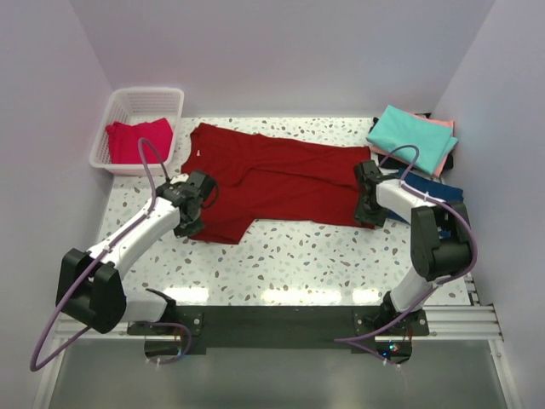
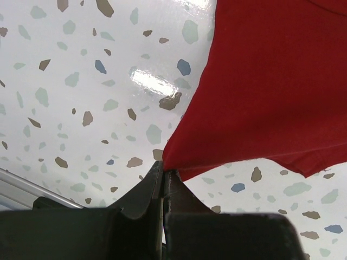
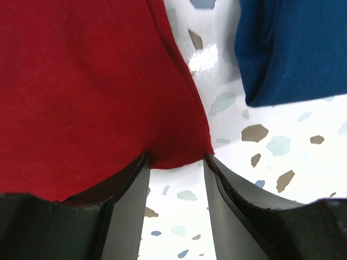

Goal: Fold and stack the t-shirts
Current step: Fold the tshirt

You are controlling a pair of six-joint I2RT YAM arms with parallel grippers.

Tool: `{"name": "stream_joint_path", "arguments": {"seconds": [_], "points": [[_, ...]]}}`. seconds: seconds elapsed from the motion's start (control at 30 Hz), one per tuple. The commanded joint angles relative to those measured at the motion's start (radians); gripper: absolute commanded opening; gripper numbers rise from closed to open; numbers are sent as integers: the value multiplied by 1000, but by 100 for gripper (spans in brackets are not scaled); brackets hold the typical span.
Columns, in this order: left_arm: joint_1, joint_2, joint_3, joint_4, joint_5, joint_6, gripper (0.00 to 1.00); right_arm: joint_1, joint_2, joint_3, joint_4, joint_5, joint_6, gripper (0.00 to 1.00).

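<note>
From above: the large dark red cloth t-shirt (image 1: 281, 175) lies spread across the middle of the bench (image 1: 306, 256), which is glossy speckled white with pale walls on three sides. The left gripper (image 1: 189, 227) and right gripper (image 1: 369, 217) sit at its near corners, set for a fold, I'd say. A folded teal t-shirt (image 1: 413, 136) tops the far-right corner pile. A pinkish-red t-shirt (image 1: 138, 141) sits in the white lattice plastic basket (image 1: 149, 90), far-left.

Left wrist: the left gripper (image 2: 164, 173) is pressed together, pinching the corner tip.

Right wrist: the right gripper (image 3: 176, 179) is spread, with the hem between its fingers, unclamped.

Open tabletop (image 1: 315, 256) in front, 2 obstacles behind (basket (image 1: 149, 90), folded stack (image 1: 413, 136))
</note>
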Motion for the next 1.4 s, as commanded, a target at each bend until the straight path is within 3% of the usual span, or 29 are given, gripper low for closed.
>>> {"name": "stream_joint_path", "arguments": {"seconds": [0.0,0.23,0.33,0.37,0.47,1.0,1.37], "points": [[32,-4,30,1,-26,32,0,-13,19,15,78,35,19,49],[67,-7,18,5,-15,46,0,-28,86,38,80,38,4,46],[79,-13,12,10,-10,47,0,-28,91,25,82,19,4,32],[81,-14,6,13,-7,47,0,-28,89,17,83,16,5,19],[85,-14,1,17,-1,47,0,-28,77,-7,75,-2,12,0],[85,-66,15,-12,2,20,0,-16,-240,-63,-69,-13,18,0],[81,-214,76,-58,-64,-79,0,-10,-362,-74,-138,-42,36,0]]}}
